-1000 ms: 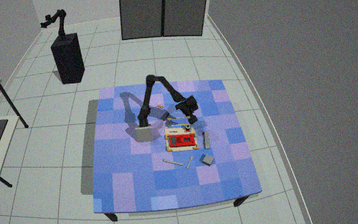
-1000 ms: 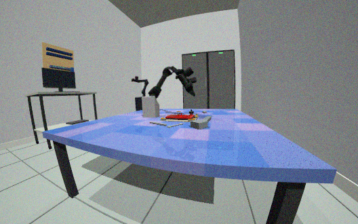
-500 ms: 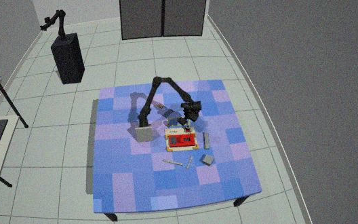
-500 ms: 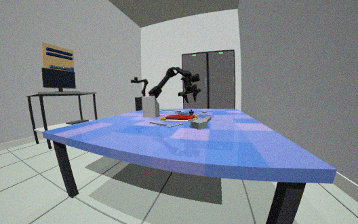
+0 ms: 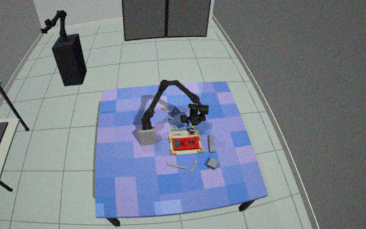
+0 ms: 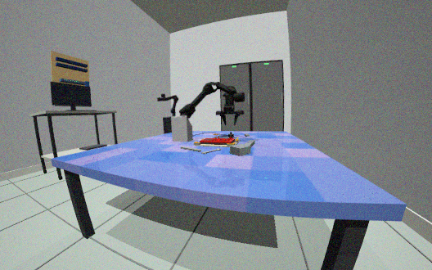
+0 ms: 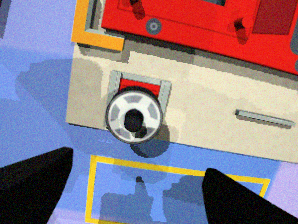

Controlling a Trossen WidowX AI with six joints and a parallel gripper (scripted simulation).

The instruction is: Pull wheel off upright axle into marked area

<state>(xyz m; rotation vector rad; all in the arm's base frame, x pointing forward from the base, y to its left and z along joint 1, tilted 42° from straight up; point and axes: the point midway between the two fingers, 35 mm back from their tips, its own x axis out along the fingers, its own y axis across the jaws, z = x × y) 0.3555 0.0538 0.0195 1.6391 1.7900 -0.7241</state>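
The wheel [image 5: 192, 130] [image 7: 134, 102], pale-faced with a dark rim, sits on the upright axle [image 7: 133, 120] at the edge of the cream board [image 7: 200, 97]. The dark axle top shows in the wheel's centre. The marked area [image 7: 91, 190] [image 5: 171, 125] is a yellow outline on the table beside the board; nothing but shadows shows inside the part in view. My gripper [image 6: 230, 123] [image 7: 139, 167] is open and empty, pointing down above the table. In the wrist view the wheel appears ahead of the fingertips, and neither finger touches it.
A red block [image 5: 186, 143] [image 7: 200, 32] lies on the board between orange corner pieces. A grey bar [image 5: 211, 143] and a grey block [image 5: 212, 163] [image 6: 241, 148] are right of the board. Two thin rods [image 5: 176, 166] [image 5: 194, 166] lie in front. A small orange piece [image 5: 163, 108] lies farther back.
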